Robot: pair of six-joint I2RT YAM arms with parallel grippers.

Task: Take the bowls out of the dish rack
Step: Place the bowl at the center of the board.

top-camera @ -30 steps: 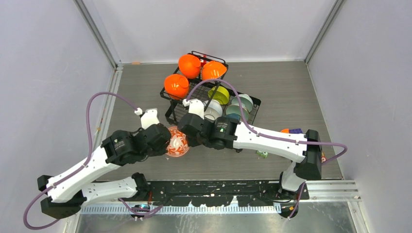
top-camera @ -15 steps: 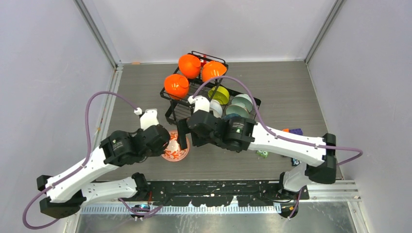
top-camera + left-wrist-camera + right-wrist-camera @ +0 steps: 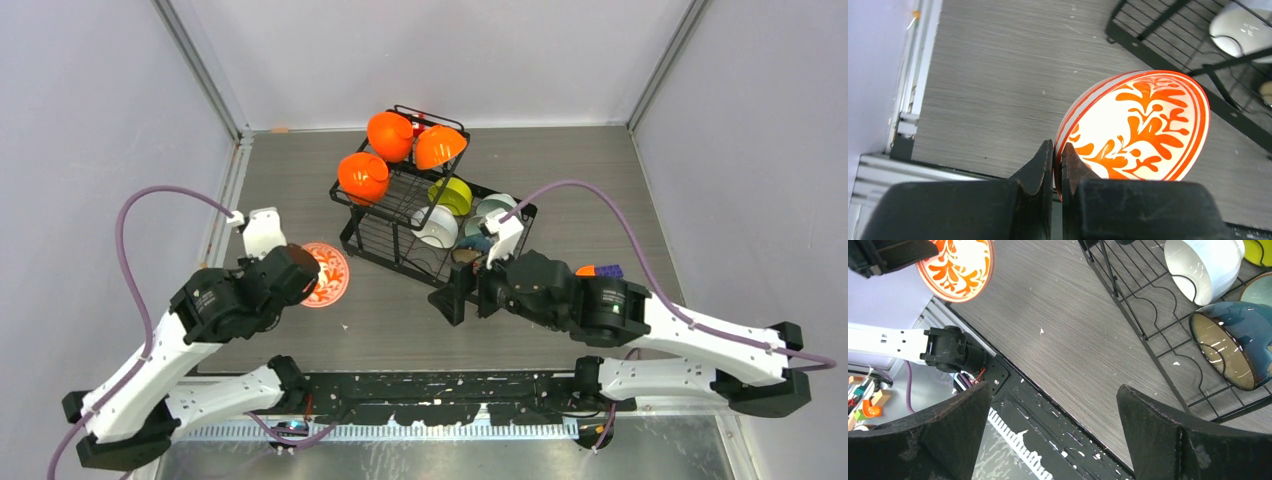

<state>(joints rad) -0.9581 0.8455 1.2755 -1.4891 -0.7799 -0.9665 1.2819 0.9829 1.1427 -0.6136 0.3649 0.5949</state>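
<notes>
The left claw (image 3: 1057, 150) is pinched narrow on the rim of the white round bowl with the red-orange leaf pattern (image 3: 1138, 135), holding it tilted on edge above the grey wood-grain desk (image 3: 560, 190), well to the left of the large black wire dish rack (image 3: 400, 215). That arm is taken up, so the next bowl looks to fall to the right arm, which is also the nearer one. The right claw (image 3: 1053, 390) is spread wide and holds nothing, hovering over the desk just outside the rack's near edge. The glossy dark blue bowl with the tan inside (image 3: 1230, 347) lies ahead of it and off to its right, in the lower tier, propped on its edge between the wires with its mouth turned towards the claw. The plain white bowl (image 3: 1203, 265) sits just beyond it. To my eye, the claw has to move forward and rightward over the rack's edge to reach the dark bowl's rim.
</notes>
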